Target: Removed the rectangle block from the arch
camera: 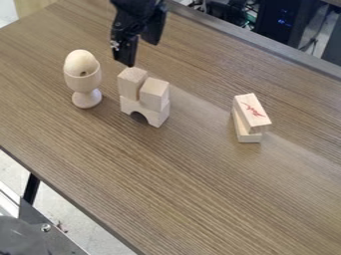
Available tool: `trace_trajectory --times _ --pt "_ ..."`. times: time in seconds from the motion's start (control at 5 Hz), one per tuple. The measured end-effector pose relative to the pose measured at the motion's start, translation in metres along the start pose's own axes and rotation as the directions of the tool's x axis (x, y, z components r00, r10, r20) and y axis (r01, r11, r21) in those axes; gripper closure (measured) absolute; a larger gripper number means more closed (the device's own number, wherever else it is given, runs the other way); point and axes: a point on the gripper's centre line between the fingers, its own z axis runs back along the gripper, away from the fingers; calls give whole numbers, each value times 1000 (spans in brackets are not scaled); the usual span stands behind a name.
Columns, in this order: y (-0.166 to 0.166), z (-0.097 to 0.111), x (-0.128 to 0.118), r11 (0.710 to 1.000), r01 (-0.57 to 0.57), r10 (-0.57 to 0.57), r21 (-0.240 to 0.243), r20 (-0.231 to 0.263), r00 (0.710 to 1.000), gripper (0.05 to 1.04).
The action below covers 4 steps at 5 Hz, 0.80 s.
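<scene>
Hanging parted and empty above a wooden arch (pixel 157 115) bearing two blocks (pixel 154 93), the tool (pixel 140 53) apparently has the whole removal left to do.

At the top edge of the frame, left of centre, the arm (pixel 136 6) is black, with faint grey highlights along its angular edges. The hand (pixel 140 54) is black too, its two fingers (pixel 126 52) dark and blocky. The one nearer the frame's left carries small pale specks on its outer side, too small to identify; the other looks broad, plain and slab-like.
</scene>
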Motion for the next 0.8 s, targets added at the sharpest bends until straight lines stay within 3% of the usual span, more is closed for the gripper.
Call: trace_trajectory --times 0.4,0.8 --pt "21 -7 5 990 -101 104 101 -21 994 84" --pt "20 -8 2 986 -135 139 94 -43 989 84"
